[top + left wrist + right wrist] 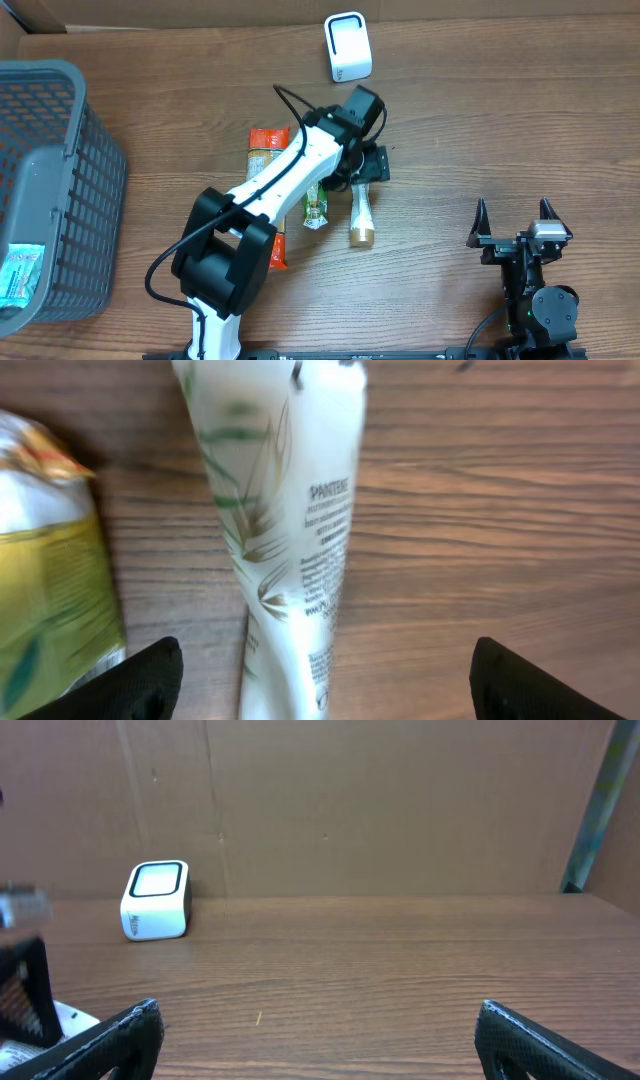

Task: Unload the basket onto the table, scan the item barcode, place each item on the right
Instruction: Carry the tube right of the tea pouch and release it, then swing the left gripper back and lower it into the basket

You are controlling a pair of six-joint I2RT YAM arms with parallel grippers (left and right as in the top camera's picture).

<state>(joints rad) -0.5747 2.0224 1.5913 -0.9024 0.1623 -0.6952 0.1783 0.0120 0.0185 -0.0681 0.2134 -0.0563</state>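
"Wooden tabletop (500, 510) fills the left wrist view. What does it give that overhead lacks?"

"Print: 'PANTENE' and green leaves on the white tube (290, 540). It lies flat between the left gripper's (322, 688) wide-spread fingers (140, 685), neither touching it. Overhead adds its gold cap (361, 236), pointing toward the robot."

"The right wrist?"

"A white scanner (156, 900) stands by the cardboard wall (400, 810). The right gripper (320, 1040) gapes wide, holding nothing."

"Containers?"

"A grey basket (100, 170) at far left, one pale blue-green packet (20, 275) inside."

"Other items?"

"An orange packet (268, 140) and a green sachet (316, 208) lie beside the tube, partly under the left arm (290, 175)."
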